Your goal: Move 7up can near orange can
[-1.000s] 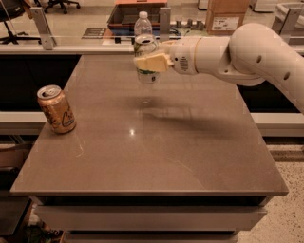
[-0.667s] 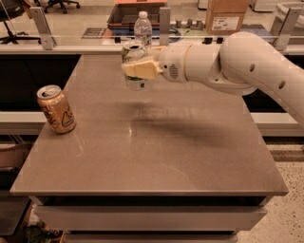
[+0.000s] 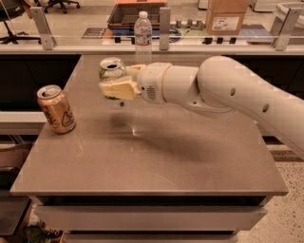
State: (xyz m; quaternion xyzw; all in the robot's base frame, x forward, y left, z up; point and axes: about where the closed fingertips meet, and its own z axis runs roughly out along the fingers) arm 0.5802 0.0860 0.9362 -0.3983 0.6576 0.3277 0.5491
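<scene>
In the one camera view, we see the pincer (image 3: pixel 114 79) at the end of a thick, cream-white, rounded robot arm (image 3: pixel 228 95) that reaches in from the right edge over a grey-brown, square stone-look worktop (image 3: pixel 156 161). The pincer is clenched on the small, white and green metal 7up can (image 3: pixel 112 71) with a silver top. One pale yellow finger (image 3: pixel 118 88) lies across the near side of the can and the other shows just behind its rim. The can stands upright in this grasp, its opened top facing up, over the back left part of the worktop. A soft shadow (image 3: pixel 121 124) lies on the surface below it, so we judge the can to be held clear of the worktop, though the gap itself is hard to make out.

The orange can (image 3: pixel 57 109), a gold-tinted metal cylinder with dark script lettering and a coppery top, stands on the worktop near its left edge. It leans slightly to the left. It is to the left of the held can and nearer to us, apart from it and not touching.

On the worktop near its back edge a clear plastic water bottle (image 3: pixel 143 31) with a white cap stands upright, just behind the held can. Further back, a brown cardboard box (image 3: pixel 227 14) sits at the upper right, and a black office chair (image 3: pixel 9 14) shows at the upper left.
</scene>
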